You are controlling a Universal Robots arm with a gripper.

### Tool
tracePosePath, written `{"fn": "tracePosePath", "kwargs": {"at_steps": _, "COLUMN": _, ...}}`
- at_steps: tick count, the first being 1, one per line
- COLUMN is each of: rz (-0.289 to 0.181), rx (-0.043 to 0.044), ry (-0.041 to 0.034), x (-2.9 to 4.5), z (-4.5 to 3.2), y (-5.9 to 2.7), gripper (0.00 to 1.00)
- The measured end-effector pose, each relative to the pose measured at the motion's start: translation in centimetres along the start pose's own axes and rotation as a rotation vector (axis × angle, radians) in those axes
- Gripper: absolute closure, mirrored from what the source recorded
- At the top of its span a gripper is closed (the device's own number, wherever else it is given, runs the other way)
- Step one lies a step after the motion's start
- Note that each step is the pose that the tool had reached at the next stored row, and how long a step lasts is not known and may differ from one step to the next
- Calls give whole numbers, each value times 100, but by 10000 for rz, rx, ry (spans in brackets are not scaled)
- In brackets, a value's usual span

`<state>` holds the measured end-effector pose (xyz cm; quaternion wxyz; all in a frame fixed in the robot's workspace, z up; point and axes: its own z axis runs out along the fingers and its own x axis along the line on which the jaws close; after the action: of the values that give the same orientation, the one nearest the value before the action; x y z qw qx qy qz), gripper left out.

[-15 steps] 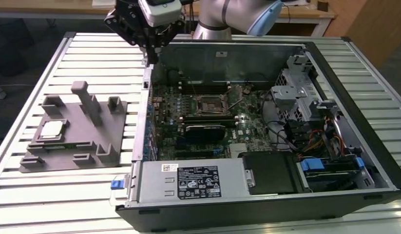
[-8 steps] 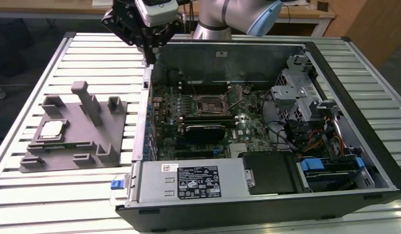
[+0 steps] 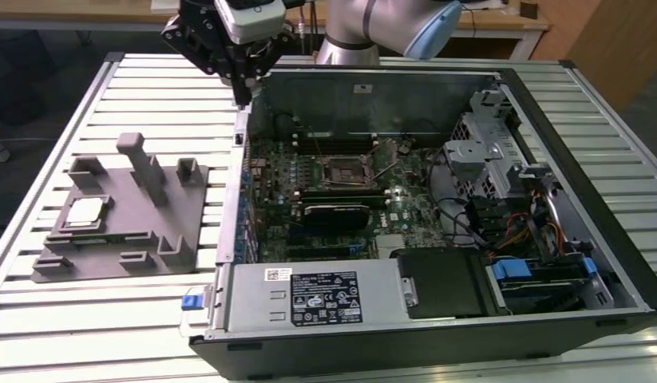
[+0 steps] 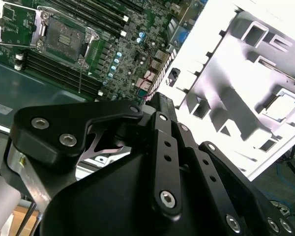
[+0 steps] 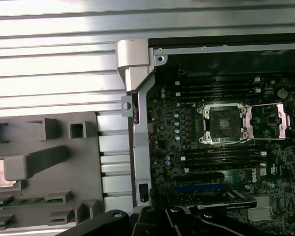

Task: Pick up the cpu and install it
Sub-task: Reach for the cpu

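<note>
In the exterior view the cpu (image 3: 85,211) lies flat in a pocket of the grey fixture (image 3: 126,247), which sits on the bench (image 3: 94,335) near its edge at the exterior view's left. The gripper (image 3: 243,92) hangs above the far corner of the open case (image 3: 413,351), well apart from the cpu, and it is closed. It has no hold of the cpu. The socket (image 3: 344,169) on the board looks bare, so by my reading neither the pick nor the install is done. A white sticker (image 3: 277,275) and a black label (image 3: 328,299) sit on the power supply by the bench's near edge; their print is too fine to read. In the second wrist view the gripper (image 4: 157,147) shows as black linkage. Beyond it the socket (image 4: 64,39) stands empty, and the cpu (image 4: 284,104) rests as a pale square in the washed-out fixture (image 4: 226,98). In the first wrist view the cpu (image 5: 1,173) sits in its fixture (image 5: 64,196) pocket, partly behind a post. The socket (image 5: 221,123) is empty with its metal plate (image 5: 279,120) swung aside, and the gripper (image 5: 187,221) shows as a dark edge. White print (image 5: 275,169) marks the board; I leave it unread.
</note>
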<state>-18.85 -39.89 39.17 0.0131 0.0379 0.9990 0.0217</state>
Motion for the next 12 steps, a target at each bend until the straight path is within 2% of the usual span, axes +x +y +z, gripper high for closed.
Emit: {"fn": "tracePosePath", "kwargs": {"at_steps": 12, "rz": 0, "rx": -1, "ry": 0, "x": 74, "z": 1, "y": -6, "gripper": 89}}
